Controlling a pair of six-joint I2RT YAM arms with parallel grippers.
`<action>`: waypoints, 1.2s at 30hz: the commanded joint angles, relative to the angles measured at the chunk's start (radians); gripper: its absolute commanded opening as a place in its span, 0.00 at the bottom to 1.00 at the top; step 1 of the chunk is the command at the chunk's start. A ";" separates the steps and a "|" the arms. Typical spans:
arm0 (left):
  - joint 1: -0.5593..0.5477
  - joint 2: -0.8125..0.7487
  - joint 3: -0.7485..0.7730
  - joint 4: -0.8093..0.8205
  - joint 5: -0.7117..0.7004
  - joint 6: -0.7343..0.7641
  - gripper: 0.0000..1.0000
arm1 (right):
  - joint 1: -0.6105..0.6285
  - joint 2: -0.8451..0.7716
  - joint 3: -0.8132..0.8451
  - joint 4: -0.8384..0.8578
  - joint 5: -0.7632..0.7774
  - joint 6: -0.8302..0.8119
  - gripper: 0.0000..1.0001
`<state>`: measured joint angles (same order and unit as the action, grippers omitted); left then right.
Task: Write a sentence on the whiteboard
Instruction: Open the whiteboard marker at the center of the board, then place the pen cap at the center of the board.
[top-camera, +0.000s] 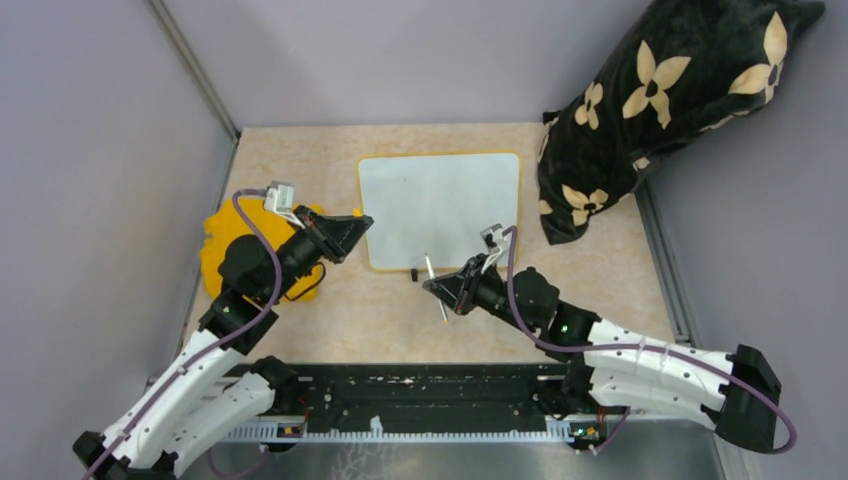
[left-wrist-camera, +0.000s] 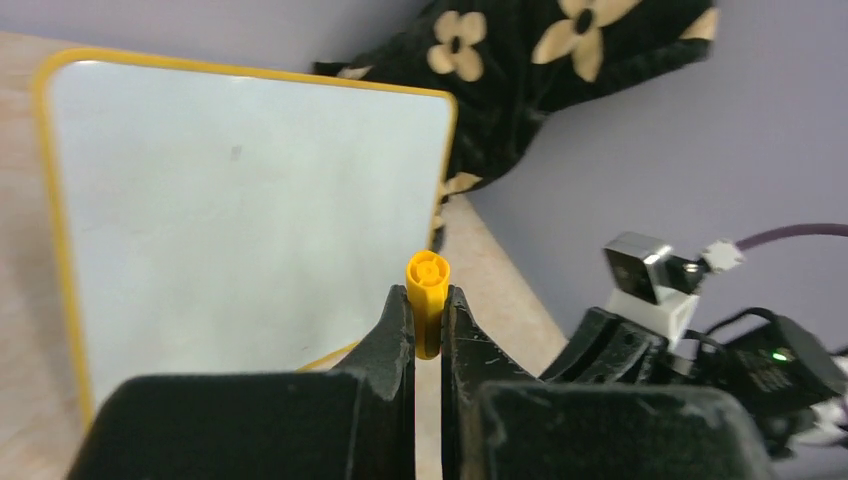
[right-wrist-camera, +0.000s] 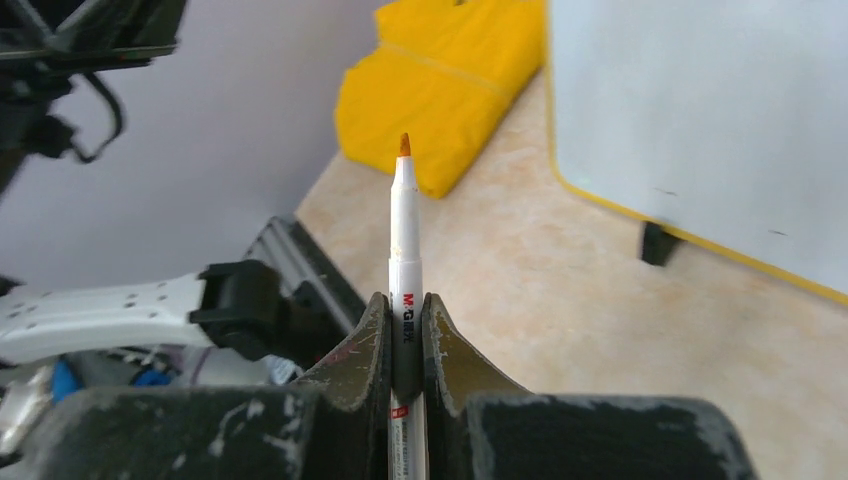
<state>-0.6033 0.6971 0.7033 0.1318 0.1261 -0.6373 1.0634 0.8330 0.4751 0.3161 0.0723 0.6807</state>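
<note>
Evidently nothing is written: the whiteboard (top-camera: 440, 205) is blank, right pincer (right-wrist-camera: 405, 305) gripping an uncapped orange-tipped marker (right-wrist-camera: 404, 230), left pincer (left-wrist-camera: 427, 300) gripping its yellow cap (left-wrist-camera: 428, 272).

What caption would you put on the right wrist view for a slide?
Right gripper shut on an uncapped, orange-tipped marker, with the whiteboard lying nearby.

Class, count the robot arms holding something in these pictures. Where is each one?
2. The left arm, beside the whiteboard's left edge, grips a yellow cap. The right arm, near the board's bottom edge, grips an uncapped marker.
</note>
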 joint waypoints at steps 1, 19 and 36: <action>0.001 -0.052 0.062 -0.372 -0.299 0.151 0.00 | -0.004 -0.059 0.081 -0.226 0.234 -0.075 0.00; 0.003 0.383 -0.068 -0.663 -0.474 -0.069 0.00 | -0.003 -0.079 0.056 -0.273 0.302 -0.118 0.00; 0.003 0.633 -0.060 -0.575 -0.412 -0.114 0.01 | -0.004 -0.103 0.039 -0.285 0.304 -0.132 0.00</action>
<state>-0.6022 1.3037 0.6205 -0.4896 -0.3332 -0.7307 1.0634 0.7547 0.5045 0.0063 0.3584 0.5655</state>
